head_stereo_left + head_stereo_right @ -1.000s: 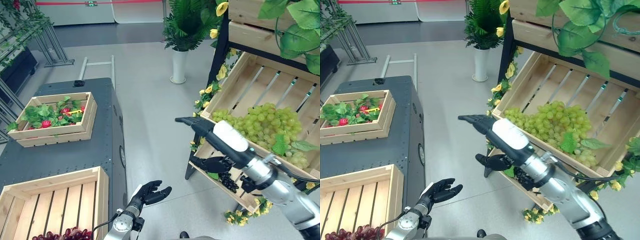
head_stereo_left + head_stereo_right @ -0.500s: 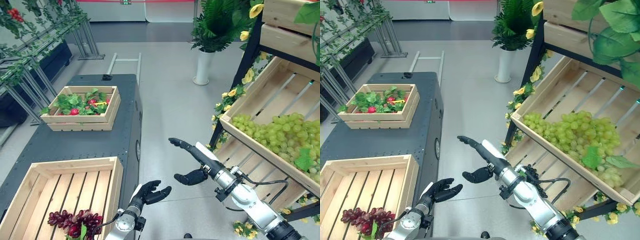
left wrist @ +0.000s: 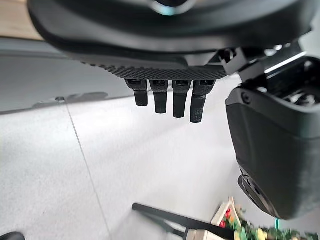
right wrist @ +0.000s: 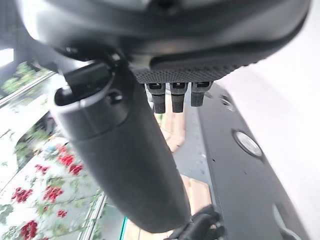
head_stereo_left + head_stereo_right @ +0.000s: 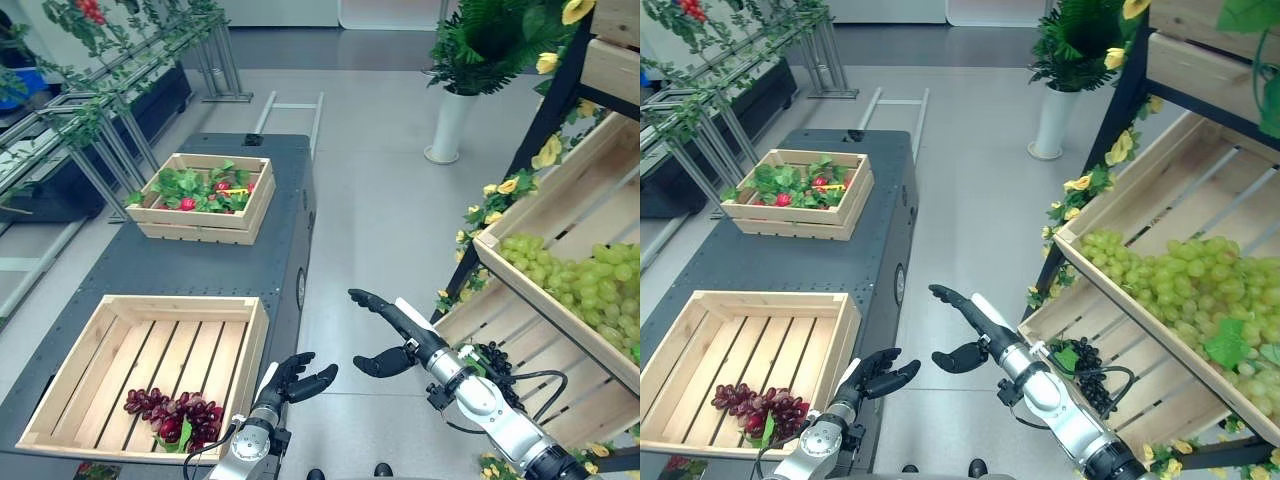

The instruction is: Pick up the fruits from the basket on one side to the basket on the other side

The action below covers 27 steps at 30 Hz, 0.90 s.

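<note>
Left hand [image 5: 392,338] is hanging open and empty between the crates, so it should be lowering slowly onto the red grapes [image 5: 168,412] for a gentle stem-side grip.

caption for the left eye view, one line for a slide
Both hands, left and right, open and empty between the red-grape crate and the green-grape shelf.
</note>
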Tool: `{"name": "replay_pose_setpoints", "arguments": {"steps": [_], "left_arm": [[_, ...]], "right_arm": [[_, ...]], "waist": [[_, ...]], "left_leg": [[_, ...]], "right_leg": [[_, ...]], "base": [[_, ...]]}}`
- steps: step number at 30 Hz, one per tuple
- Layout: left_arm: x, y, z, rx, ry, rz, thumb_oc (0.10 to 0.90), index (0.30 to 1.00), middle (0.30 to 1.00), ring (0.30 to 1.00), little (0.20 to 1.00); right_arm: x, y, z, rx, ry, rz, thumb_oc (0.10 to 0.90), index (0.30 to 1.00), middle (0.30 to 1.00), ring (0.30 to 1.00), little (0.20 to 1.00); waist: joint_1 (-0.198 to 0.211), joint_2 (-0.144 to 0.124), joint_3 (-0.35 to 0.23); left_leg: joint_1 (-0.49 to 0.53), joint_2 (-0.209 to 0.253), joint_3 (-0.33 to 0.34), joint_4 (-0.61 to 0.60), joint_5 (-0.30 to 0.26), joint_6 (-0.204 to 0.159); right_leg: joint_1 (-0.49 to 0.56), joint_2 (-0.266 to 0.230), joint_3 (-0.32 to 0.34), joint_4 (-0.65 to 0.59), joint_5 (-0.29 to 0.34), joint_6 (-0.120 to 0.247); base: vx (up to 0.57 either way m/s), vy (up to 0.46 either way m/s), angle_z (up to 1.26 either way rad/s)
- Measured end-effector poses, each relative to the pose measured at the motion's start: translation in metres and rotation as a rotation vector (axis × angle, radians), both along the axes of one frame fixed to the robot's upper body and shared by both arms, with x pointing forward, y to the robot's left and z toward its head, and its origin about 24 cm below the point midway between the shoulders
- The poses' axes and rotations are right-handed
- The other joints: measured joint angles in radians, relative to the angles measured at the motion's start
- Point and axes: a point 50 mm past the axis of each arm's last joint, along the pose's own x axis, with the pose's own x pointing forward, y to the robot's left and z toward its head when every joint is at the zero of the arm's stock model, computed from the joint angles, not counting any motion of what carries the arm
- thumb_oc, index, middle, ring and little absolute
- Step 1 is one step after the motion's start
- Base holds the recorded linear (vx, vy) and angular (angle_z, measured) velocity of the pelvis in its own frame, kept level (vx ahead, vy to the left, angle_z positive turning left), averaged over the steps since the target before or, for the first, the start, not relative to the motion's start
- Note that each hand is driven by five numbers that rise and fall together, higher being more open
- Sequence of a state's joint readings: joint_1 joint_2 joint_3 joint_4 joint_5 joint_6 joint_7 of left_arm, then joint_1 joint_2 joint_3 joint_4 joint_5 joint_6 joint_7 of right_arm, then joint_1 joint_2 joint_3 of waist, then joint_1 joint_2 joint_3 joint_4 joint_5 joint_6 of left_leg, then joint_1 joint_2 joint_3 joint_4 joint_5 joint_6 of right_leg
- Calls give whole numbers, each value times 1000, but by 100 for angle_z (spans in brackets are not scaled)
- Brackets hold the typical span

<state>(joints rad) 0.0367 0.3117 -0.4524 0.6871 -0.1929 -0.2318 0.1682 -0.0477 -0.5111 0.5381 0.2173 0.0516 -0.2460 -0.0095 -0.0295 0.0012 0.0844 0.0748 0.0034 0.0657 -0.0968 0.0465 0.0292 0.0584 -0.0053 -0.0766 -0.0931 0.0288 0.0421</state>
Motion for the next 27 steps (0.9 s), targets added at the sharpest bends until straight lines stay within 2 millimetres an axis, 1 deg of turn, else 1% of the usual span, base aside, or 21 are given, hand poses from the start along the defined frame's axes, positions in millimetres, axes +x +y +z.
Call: {"name": "replay_pose_setpoints", "arguments": {"steps": [2, 4, 6, 11, 16, 18, 19, 23, 25, 26, 27], "left_arm": [[7, 4, 10, 0, -51, 0, 800, 900, 900, 900, 900], [13, 5, 18, -11, -94, 19, 800, 900, 900, 900, 900], [20, 8, 27, -37, -140, 58, 800, 900, 900, 900, 900], [35, 26, 51, -32, -242, 102, 800, 900, 900, 900, 900], [37, 42, 56, 25, -277, 173, 800, 900, 900, 900, 900], [39, 44, 59, 41, -295, 190, 800, 900, 900, 900, 900], [41, 47, 63, 51, -328, 202, 800, 900, 900, 900, 900], [47, 59, 86, 191, -492, 214, 800, 900, 900, 900, 900], [50, 75, 103, 315, -585, 182, 800, 900, 900, 900, 900], [51, 80, 107, 352, -614, 188, 800, 900, 900, 900, 900], [51, 92, 116, 418, -665, 213, 800, 900, 900, 900, 900]], "right_arm": [[-2, -3, -12, -2, 44, -42, 800, 900, 900, 900, 900], [-5, -6, -17, -9, 65, -51, 800, 900, 900, 900, 900], [-6, -7, -18, -15, 71, -54, 800, 900, 900, 900, 900], [-7, -9, -21, -13, 87, -65, 800, 900, 900, 900, 900], [-7, -11, -22, 2, 98, -81, 800, 900, 900, 900, 900], [-8, -12, -27, 2, 114, -93, 800, 900, 900, 900, 900], [-9, -13, -31, 5, 133, -109, 800, 900, 900, 900, 900], [-12, -14, -36, 6, 153, -121, 800, 900, 900, 900, 900], [-12, -14, -36, 6, 153, -121, 800, 900, 900, 900, 900], [-12, -14, -36, 6, 152, -120, 800, 900, 900, 900, 900], [-13, -15, -37, 6, 155, -123, 800, 900, 900, 900, 900]], "waist": [[16, 1, 20], [21, 9, 33], [23, 22, 51], [55, 46, 72], [70, 50, 75], [68, 49, 75], [69, 48, 75], [76, 49, 76], [76, 49, 76], [77, 50, 76], [76, 50, 76]], "left_leg": [[-6, 1, -11, 0, 3, -2], [-16, -2, -27, 0, 7, 0], [-24, -4, -43, 2, 12, 1], [-39, -6, -89, 7, 23, -4], [-32, -7, -104, 7, 24, -6], [-29, -9, -119, 6, 25, -7], [-25, -8, -121, 1, 25, -8], [-31, -8, -142, 2, 28, -11], [-32, -7, -144, 6, 29, -12], [-31, -7, -145, 7, 29, -12], [-31, -7, -145, 7, 29, -12]], "right_leg": [[-1, 0, -15, 0, -1, -1], [-5, -1, -23, 0, 0, -5], [-6, -4, -45, 1, -1, -5], [-4, -5, -77, 3, -6, -7], [10, -5, -81, 0, -13, -8], [20, -6, -99, 0, -17, -8], [24, -5, -101, 0, -20, -9], [25, -5, -119, 0, -22, -11], [26, -4, -123, 0, -24, -12], [26, -4, -123, 0, -24, -12], [27, -4, -124, 0, -25, -12]], "base": [[-34, -16, 19], [-75, 0, 20], [-66, 1, 27], [32, 13, 25], [66, 39, 12], [54, 32, 19], [59, 33, 16], [59, 41, 13], [71, 59, 6], [69, 51, 1], [50, 36, 1]]}}
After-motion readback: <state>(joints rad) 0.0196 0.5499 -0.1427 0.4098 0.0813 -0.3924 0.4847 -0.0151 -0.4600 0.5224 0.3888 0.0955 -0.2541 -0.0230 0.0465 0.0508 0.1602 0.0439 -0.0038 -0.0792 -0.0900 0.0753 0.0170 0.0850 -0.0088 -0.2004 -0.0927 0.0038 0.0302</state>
